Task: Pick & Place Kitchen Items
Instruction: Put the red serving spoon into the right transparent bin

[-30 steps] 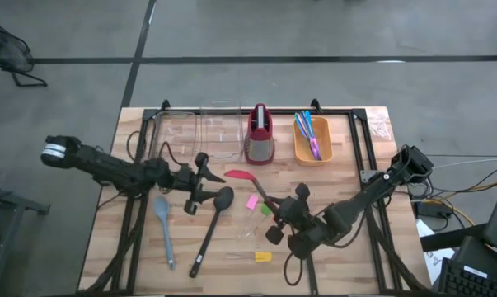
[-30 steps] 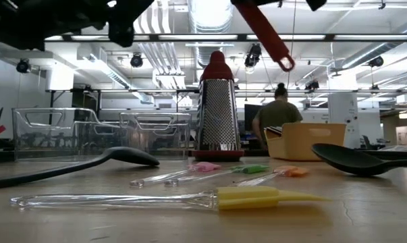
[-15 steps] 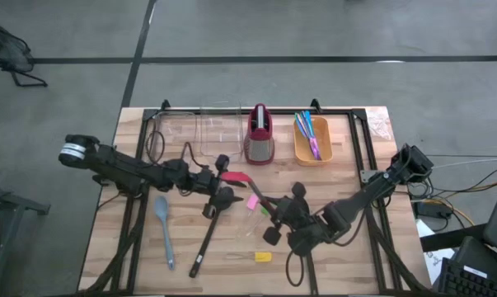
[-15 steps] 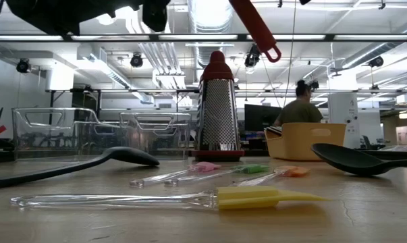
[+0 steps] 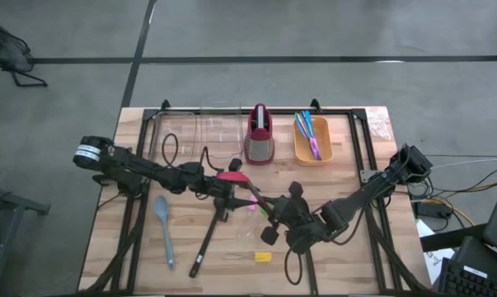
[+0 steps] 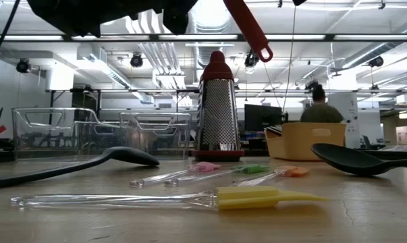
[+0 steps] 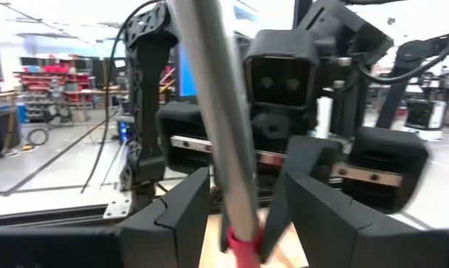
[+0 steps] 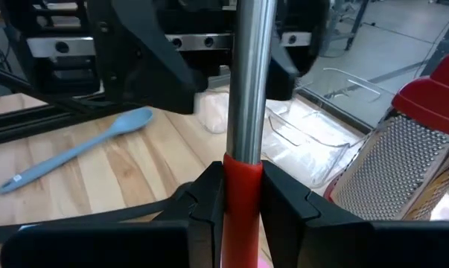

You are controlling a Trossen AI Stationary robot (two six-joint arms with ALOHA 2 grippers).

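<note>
The red spoon [image 5: 236, 176] is up in the air at the table's middle, with its red head toward my left arm and a grey metal shaft [image 8: 252, 67]. My right gripper [image 5: 270, 211] is shut on it. My left gripper [image 5: 228, 190] is open. Its two fingers [image 7: 181, 216] stand on either side of the shaft [image 7: 225, 149] without touching it. In the low view only the red handle's loop end [image 6: 260, 47] shows, high above the table. A black spoon [image 5: 208, 239] and a grey-blue spoon [image 5: 163, 228] lie flat on the wood. My right gripper pinches the red handle [image 8: 243, 179] between its two fingers, just where it meets the metal shaft. The fingers come nearly level from the table's right and near side and lie across the handle. The spoon is lifted clear and tilted, its loop end [image 6: 260, 47] lowest.
A red-topped grater [image 5: 260, 136] stands at the back, with clear bins [image 5: 200, 132] to its left and an orange bin [image 5: 312, 142] of colourful cutlery to its right. Small pink [image 5: 252, 202], green [image 5: 264, 211] and yellow [image 5: 263, 256] pieces lie under the arms. A person moves in the room behind.
My left gripper has gone toward the table's right edge, over the black spoon's head, up to the red spoon. Its open fingers now stand on either side of the shaft. My right gripper has kept its hold, and the spoon's loop end has swung slightly up.
</note>
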